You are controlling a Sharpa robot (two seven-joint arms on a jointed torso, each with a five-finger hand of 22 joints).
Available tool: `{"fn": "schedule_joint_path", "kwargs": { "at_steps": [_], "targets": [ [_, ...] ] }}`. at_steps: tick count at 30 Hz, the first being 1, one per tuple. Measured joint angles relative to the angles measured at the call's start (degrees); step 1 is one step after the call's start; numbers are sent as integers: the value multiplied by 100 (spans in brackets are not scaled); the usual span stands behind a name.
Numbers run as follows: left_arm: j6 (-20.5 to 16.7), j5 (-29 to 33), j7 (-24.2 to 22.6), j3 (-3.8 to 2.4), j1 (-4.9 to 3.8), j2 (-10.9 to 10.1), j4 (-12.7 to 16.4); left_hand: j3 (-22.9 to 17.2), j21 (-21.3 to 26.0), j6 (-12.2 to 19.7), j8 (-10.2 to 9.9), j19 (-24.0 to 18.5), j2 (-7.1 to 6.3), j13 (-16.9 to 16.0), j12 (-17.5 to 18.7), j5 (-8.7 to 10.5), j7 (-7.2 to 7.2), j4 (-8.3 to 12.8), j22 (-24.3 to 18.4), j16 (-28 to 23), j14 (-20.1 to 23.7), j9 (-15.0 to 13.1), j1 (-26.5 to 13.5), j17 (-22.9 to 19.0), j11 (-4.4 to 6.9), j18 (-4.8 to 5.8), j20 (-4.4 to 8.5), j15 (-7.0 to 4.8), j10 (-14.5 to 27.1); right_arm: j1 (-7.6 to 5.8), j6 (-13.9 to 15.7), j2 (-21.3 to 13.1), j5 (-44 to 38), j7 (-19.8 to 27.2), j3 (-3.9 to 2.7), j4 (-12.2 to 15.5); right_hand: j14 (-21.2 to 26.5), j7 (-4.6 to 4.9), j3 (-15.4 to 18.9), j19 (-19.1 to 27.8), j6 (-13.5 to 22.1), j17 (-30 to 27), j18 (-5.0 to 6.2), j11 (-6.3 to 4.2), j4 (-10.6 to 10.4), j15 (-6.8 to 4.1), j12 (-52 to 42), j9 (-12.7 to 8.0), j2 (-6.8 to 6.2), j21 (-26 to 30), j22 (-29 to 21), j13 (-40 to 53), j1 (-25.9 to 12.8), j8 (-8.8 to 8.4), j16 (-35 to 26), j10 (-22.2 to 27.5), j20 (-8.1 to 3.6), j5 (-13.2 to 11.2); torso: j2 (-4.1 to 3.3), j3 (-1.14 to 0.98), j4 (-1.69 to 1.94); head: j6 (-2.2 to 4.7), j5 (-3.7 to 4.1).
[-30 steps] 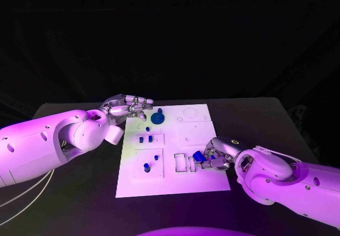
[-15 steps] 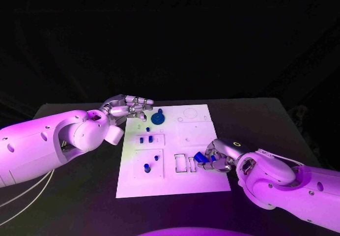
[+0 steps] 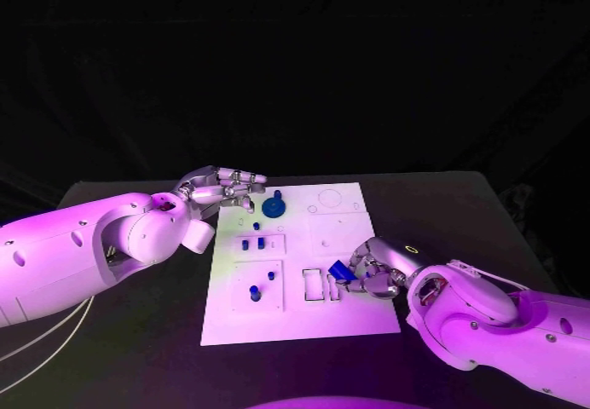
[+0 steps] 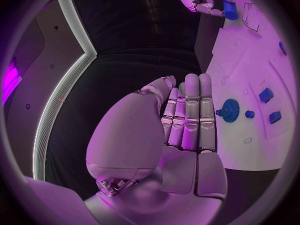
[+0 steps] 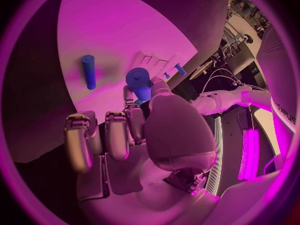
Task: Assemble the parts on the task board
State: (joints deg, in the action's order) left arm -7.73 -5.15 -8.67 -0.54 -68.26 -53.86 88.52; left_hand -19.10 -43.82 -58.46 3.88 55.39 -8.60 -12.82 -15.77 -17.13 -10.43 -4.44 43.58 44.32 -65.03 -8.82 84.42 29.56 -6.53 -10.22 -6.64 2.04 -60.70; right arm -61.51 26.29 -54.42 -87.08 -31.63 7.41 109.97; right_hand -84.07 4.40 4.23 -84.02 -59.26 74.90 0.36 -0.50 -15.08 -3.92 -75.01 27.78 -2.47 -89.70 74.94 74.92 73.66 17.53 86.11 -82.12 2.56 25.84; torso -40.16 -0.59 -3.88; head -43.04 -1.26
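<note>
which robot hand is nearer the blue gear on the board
Left. The left robot hand hovers just beside the blue gear at the board's far end; the right robot hand is near the front edge, holding a blue part.

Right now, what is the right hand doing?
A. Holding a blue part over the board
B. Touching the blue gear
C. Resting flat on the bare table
A: the right hand pinches a blue part above the task board, near its rectangular slots.
</note>
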Motion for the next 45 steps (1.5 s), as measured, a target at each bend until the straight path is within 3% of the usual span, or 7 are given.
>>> {"fn": "schedule_joint_path", "kwargs": {
  "at_steps": [5,14,17,32,36,39,45],
  "targets": [
    [3,0,1,0,0,4,-1,0,0,0,0,0,0,0,0,0,0,0,0,0,0,0,0,0,0,0,0,0,0,-5,19,109,117,0,-2,29,-8,0,-6,2,0,0,0,0,-13,-8,0,0,15,0,0,0,-15,0,2,0,-14,56,-3,0,0,-2,-7],
    [11,0,3,0,0,16,-1,0,0,0,0,0,0,0,0,0,0,0,1,0,0,0,0,1,0,-1,0,0,0,-9,-92,399,349,7,-3,-78,-7,21,216,2,-20,5,1,-21,-172,-8,0,6,314,0,-1,2,-443,67,2,-21,-14,43,-5,1,1,-3,-4],
    [13,0,4,0,1,17,1,0,0,0,0,0,0,0,0,0,0,0,1,0,0,0,0,1,0,-1,0,0,0,-9,-167,487,422,5,-3,-143,15,18,312,2,-23,4,1,-29,-152,-30,0,254,314,0,-1,0,-605,133,2,-30,-14,-181,-5,0,2,-3,-8],
    [23,-1,9,0,0,8,14,0,0,0,0,0,0,0,0,0,0,0,1,0,0,-1,0,1,0,0,0,0,0,-10,-405,685,569,-38,-1,-357,15,-107,463,2,-150,3,1,-41,-159,-30,0,332,326,1,-2,0,-757,132,0,-42,-13,-388,-7,2,3,-33,-52],
    [27,-1,11,0,0,6,17,0,0,0,0,0,0,0,0,0,0,0,1,0,0,-1,0,1,0,0,0,0,0,-10,-417,708,572,-44,-1,-388,15,-171,594,1,-214,3,2,-43,-159,-30,27,374,304,1,-2,0,-858,132,0,-39,-55,-647,-7,1,1,-36,-57],
    [29,-1,13,0,0,4,22,0,0,0,0,0,0,1,0,0,0,0,1,0,0,-1,0,2,0,-1,0,0,0,-10,-415,710,572,-48,-1,-407,15,-148,773,1,-189,3,2,-51,-164,-30,174,428,290,5,-2,0,-1122,178,-1,16,-55,-1091,-7,1,1,-37,-61],
    [30,-1,18,0,0,-4,22,0,0,0,0,0,0,1,0,0,0,0,1,0,0,-1,0,2,0,0,0,0,0,-10,-403,722,564,-56,-1,-424,15,-101,879,1,-99,2,2,-35,-182,-30,371,479,37,88,-2,-1,-1484,172,-1,132,-55,-1938,-5,0,0,-37,-65]
  ]
}}
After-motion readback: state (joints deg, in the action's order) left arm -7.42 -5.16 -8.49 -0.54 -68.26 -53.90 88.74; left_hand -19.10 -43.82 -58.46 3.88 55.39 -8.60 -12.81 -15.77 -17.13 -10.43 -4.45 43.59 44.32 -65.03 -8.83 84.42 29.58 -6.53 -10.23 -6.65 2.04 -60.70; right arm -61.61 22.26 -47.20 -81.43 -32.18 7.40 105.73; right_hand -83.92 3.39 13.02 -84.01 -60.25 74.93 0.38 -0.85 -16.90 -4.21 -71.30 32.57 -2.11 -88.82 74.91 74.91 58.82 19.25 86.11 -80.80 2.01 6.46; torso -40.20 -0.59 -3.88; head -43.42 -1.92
